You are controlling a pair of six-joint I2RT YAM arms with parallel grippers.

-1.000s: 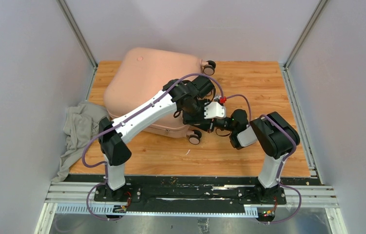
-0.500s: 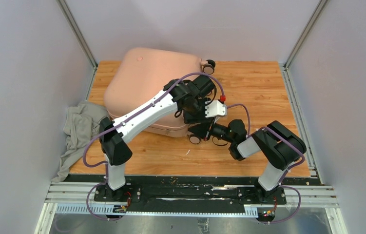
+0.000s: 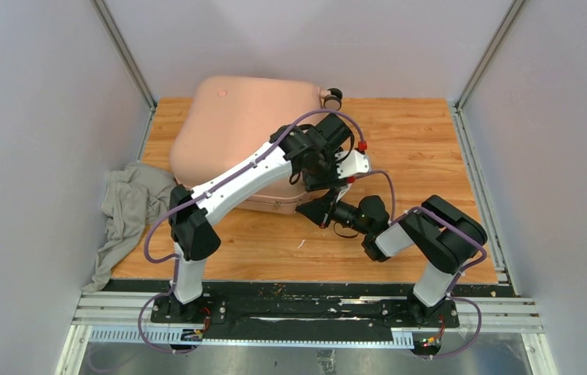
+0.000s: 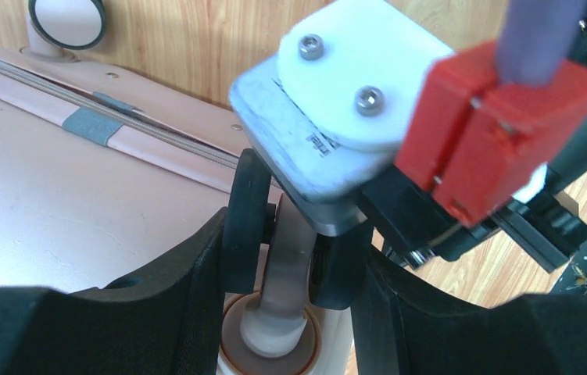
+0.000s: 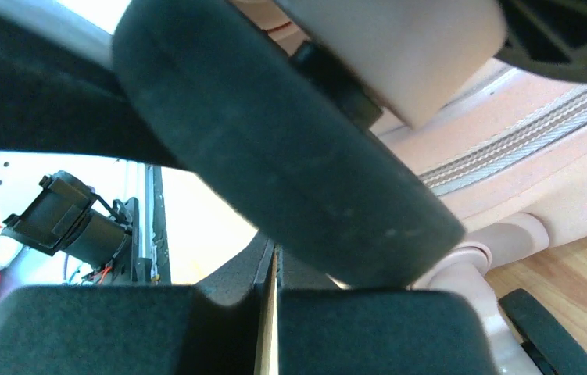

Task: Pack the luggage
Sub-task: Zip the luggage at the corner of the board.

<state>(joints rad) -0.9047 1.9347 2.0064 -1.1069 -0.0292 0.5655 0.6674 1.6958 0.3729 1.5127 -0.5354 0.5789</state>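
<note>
Luggage: the small pale pink hard-shell suitcase (image 3: 235,125) lies closed, shell up, on the far left part of the light wooden table (image 3: 415,141). Its zip line is shut along the visible edge.

Nearest the bases, the right arm has moved only a little over the last second. Its elbow sits close to the table, and its forearm still reaches left. The right gripper (image 3: 315,212) has its fingers pressed together with nothing between them. It is tucked against the underside of the case's near right corner.

Just beyond it, the left gripper (image 4: 294,250) pinches the case's pale pink carry handle, one finger on each side. A second ago the near right wheel stood in plain view on the boards; both grippers now cover it. The left arm stretches diagonally from its base across the case, with the wrist bent down over the corner.

Farther back, the far spinner wheel (image 3: 331,98) has shifted toward the rear wall and turned, so the whole case has moved slightly.

Judgement: the case is being repositioned by its handle and packing proper has not begun. A crumpled grey cloth (image 3: 126,207) lies outside the case at the table's left edge.
</note>
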